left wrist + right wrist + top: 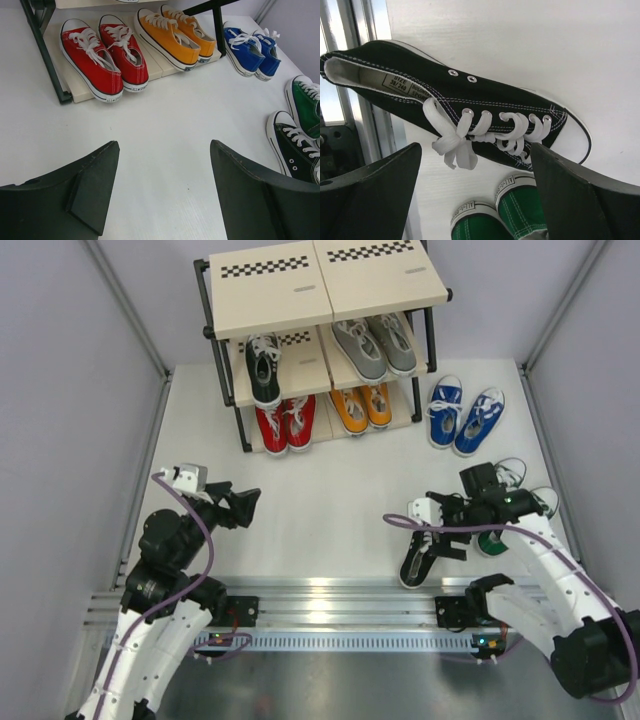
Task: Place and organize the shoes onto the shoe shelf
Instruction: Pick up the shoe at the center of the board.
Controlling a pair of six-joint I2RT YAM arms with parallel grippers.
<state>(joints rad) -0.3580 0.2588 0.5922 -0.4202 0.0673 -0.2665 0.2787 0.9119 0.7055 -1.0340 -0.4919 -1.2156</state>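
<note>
The shoe shelf [270, 300] stands at the back. Its middle tier holds one black shoe [265, 372] and the grey pair [375, 345]. Its bottom tier holds the red pair [286, 423] [102, 55] and the orange pair [362, 407] [175, 35]. The blue pair [465, 418] [250, 50] sits on the table right of the shelf. My right gripper [432, 532] [475, 155] is open, hovering over the second black shoe [412, 562] [470, 110], which stands upright on its sole beside the green pair [492, 543] [495, 222]. My left gripper [248, 503] [165, 150] is open and empty over bare table.
The shelf's top tier [380, 275] carries no shoes. A metal rail [330, 595] runs along the near edge by the black shoe's heel. Grey walls stand on both sides. The left wrist view also shows the green shoe [307, 105] and black shoe [295, 150] at far right.
</note>
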